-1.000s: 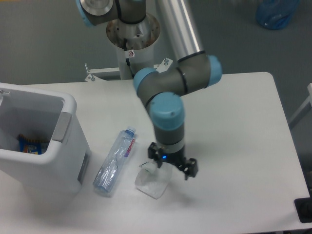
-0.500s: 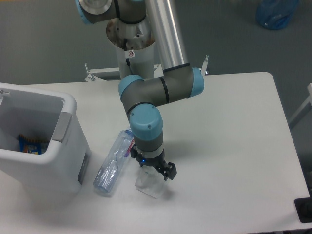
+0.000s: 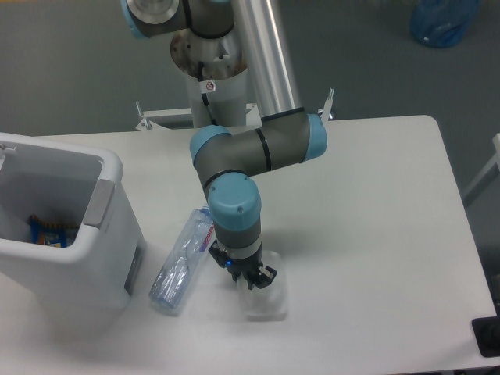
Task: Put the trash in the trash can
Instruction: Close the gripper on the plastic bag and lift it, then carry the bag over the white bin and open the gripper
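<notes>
At table's left edge, trash can (image 3: pixel 109 234) holds a small blue-orange packet (image 3: pixel 48 231). Gripper (image 3: pixel 252 280) points down onto clear plastic wad (image 3: pixel 266 301), fingers drawn close; whether it grips, cannot tell. Bottle (image 3: pixel 184 259) lies between can and wad. Versus half a second ago, wad sits further right and gripper is narrower.

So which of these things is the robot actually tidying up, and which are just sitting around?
Part of the job:
- crushed plastic bottle, lying on the table
- pale crumpled piece under the gripper
- white trash can, at left

Just there:
- blue and orange packet already inside the can
- blue bag on the floor, top right
- table
</notes>
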Available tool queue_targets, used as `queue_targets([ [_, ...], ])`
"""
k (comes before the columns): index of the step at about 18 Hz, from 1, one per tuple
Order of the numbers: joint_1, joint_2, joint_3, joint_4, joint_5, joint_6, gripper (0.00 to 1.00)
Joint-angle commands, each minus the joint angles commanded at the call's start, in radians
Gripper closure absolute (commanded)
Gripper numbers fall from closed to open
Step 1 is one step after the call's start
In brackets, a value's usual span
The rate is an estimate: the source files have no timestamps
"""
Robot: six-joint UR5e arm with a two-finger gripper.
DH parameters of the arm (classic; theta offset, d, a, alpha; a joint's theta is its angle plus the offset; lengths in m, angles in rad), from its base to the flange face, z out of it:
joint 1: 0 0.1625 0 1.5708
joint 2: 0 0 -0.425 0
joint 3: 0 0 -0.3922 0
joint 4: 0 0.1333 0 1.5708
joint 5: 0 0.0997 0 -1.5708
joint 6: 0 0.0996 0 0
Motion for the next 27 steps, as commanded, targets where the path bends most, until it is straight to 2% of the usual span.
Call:
queue_targets([
  [5,0.025,0.043,0.011,-0.011,-0.055,-0.014,1.00],
  [10,0.058,0.098,0.057,-0.018,-0.212,-0.106,1.00],
  [15,0.046,0.172,0.118,-0.046,-0.393,-0.239,1.00],
  [17,0.032,0.207,0.132,-0.046,-0.469,-0.285,1.00],
  [21,-0.015,0.296,0.133,-0.046,-0.552,-0.310,1.00],
  [24,-0.061,0.370,0.124,-0.046,-0.588,-0.334,1.00],
  [27,-0.128,0.408,0.097,-0.048,-0.585,-0.353,1.00],
])
